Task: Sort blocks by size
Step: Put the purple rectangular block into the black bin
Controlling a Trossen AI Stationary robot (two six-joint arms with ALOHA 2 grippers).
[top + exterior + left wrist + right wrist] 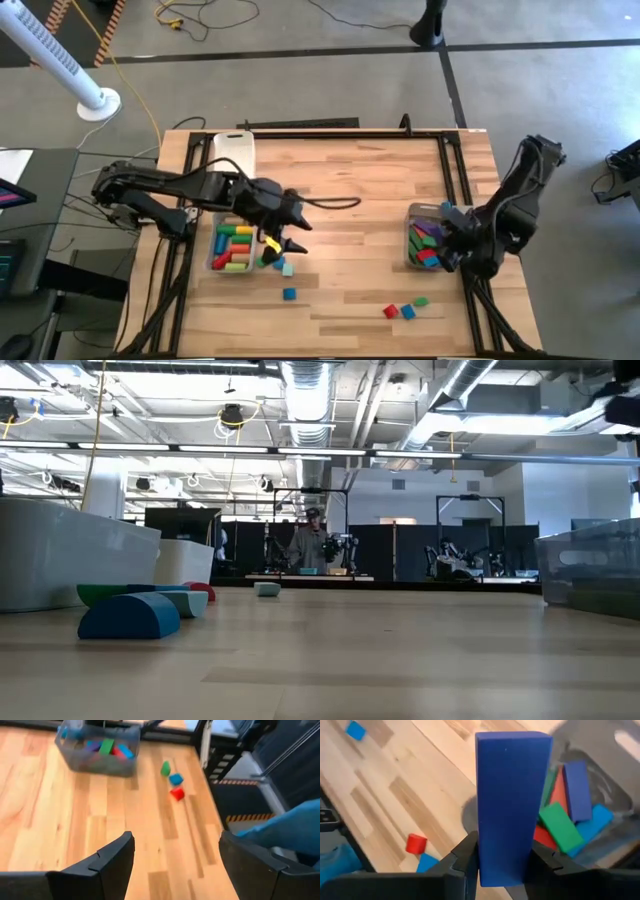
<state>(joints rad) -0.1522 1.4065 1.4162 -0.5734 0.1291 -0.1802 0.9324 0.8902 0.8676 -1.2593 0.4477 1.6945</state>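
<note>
Blue bar upright between right gripper's fingers.

The left arm reaches in from the desk's left side, elbow bent, its gripper angled downward with the two dark fingers spread wide and nothing between them. The right arm folds back on itself at the desk's right side, its gripper pointing down, fingers pressed against both sides of a tall blue block standing upright between them.
</note>
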